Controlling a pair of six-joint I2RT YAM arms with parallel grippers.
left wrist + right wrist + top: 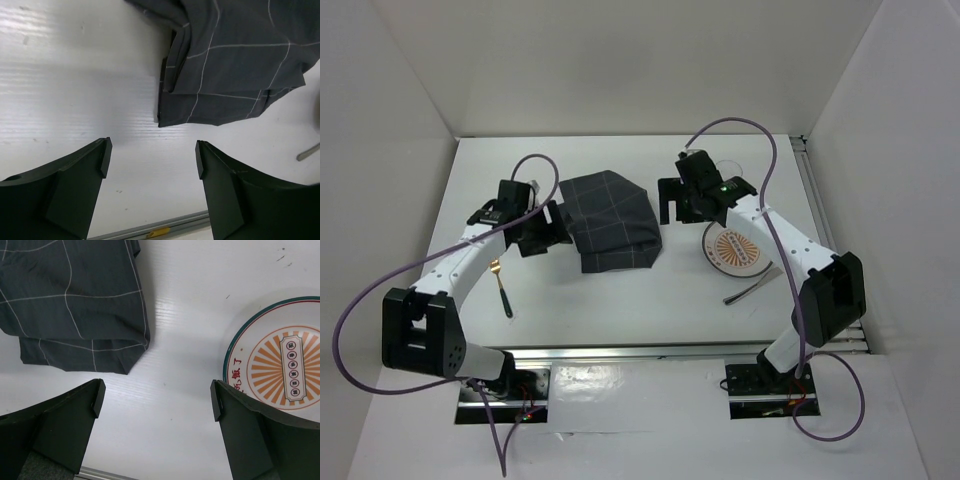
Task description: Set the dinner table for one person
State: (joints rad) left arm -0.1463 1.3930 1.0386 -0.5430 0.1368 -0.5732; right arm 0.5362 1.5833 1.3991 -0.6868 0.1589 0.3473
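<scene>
Dinner table [620, 300] is the big white matte top filling the floor of the booth, with both arms bolted at its near edge. On it, about mid-table and toward the far side, lies a dark grey checked placemat [610, 220], folded over on itself and rumpled. To its right, apart from it, sits a round plate [735, 250] with a green rim and an orange sunburst, partly hidden under the right arm. The right gripper [157, 395] hangs over bare table between cloth and plate, jaws spread wide, nothing in them. The left gripper [152, 155] hovers by the placemat's left near corner, likewise gaping and empty. A grey utensil [750, 292] lies just nearside of the plate. A dark-handled fork [502, 285] with gold tines lies beside the left arm.
</scene>
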